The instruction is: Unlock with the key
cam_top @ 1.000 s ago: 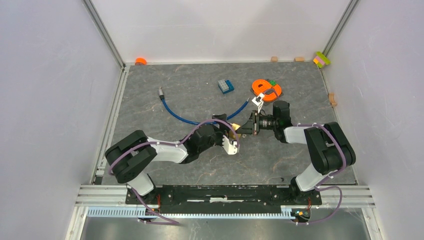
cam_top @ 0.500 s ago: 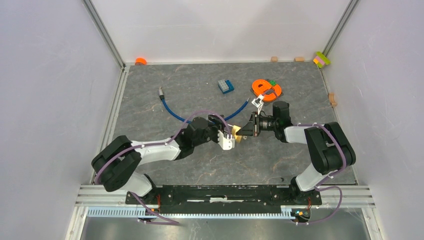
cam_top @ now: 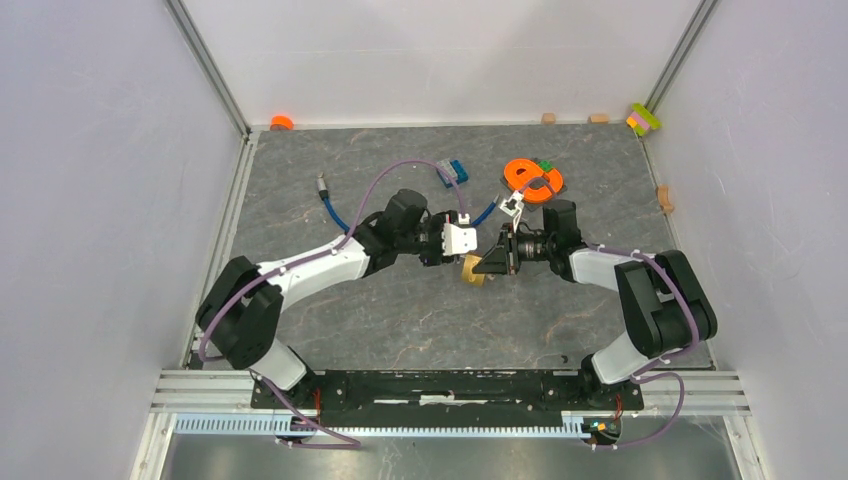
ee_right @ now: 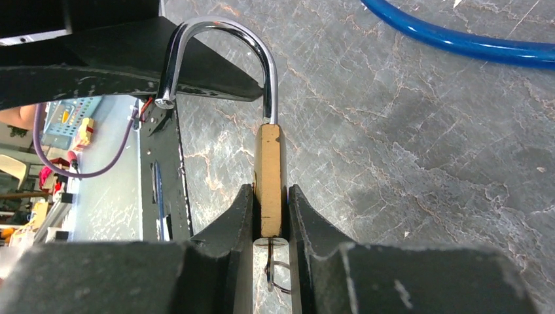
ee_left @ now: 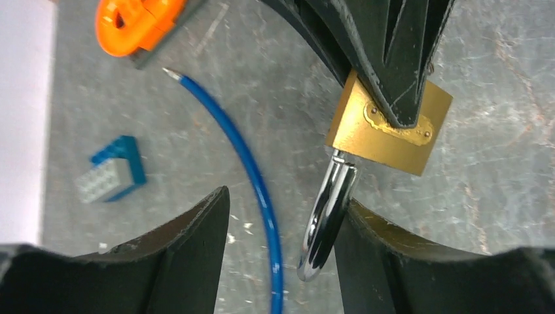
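Clamping brass padlock (ee_right: 269, 163) by its body, right gripper (ee_right: 270, 196) jaws clenched, centre of table (cam_top: 400, 320). Shackle (ee_left: 325, 219), open at 1 end, sits between left gripper (ee_left: 285, 209) released jaws; blue cable (ee_left: 258, 190) near.

Left fingers (ee_left: 190, 248) apart, right fingers (ee_right: 222, 252) pinched tight.

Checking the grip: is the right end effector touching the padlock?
Touching. The right wrist view shows the right end effector clamped against both faces of the padlock, with no gap.
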You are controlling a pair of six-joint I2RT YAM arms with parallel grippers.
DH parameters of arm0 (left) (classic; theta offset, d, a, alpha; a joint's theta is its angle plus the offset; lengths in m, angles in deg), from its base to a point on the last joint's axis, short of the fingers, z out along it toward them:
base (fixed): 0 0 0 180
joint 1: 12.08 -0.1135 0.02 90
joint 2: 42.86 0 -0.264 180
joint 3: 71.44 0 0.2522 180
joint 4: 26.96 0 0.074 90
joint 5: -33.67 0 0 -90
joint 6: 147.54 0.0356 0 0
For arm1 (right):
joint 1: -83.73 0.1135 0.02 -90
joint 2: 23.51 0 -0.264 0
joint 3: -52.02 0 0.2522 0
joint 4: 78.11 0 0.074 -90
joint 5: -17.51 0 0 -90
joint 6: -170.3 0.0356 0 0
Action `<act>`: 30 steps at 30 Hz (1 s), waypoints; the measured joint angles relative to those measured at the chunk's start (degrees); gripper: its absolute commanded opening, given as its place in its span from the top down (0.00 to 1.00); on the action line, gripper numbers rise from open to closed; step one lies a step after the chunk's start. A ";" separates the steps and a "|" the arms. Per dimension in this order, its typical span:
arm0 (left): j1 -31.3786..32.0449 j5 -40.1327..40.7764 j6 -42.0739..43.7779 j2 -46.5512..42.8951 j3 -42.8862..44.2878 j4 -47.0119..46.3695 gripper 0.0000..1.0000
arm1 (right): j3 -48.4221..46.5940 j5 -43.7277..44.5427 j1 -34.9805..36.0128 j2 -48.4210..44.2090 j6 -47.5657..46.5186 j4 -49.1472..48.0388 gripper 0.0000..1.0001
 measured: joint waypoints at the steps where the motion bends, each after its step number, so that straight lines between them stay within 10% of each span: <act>1: -0.44 -0.94 -1.11 0.74 0.44 1.14 0.37 | -0.15 0.00 0.11 -0.07 -0.90 0.87 1.00; 20: -7.78 -20.94 -11.93 13.27 15.43 23.54 0.73 | -5.14 3.04 2.47 -0.09 -18.93 15.47 1.00; 30: -9.20 -28.22 -8.87 20.41 24.92 36.83 0.69 | -5.16 3.06 2.84 -0.11 -26.69 20.85 1.00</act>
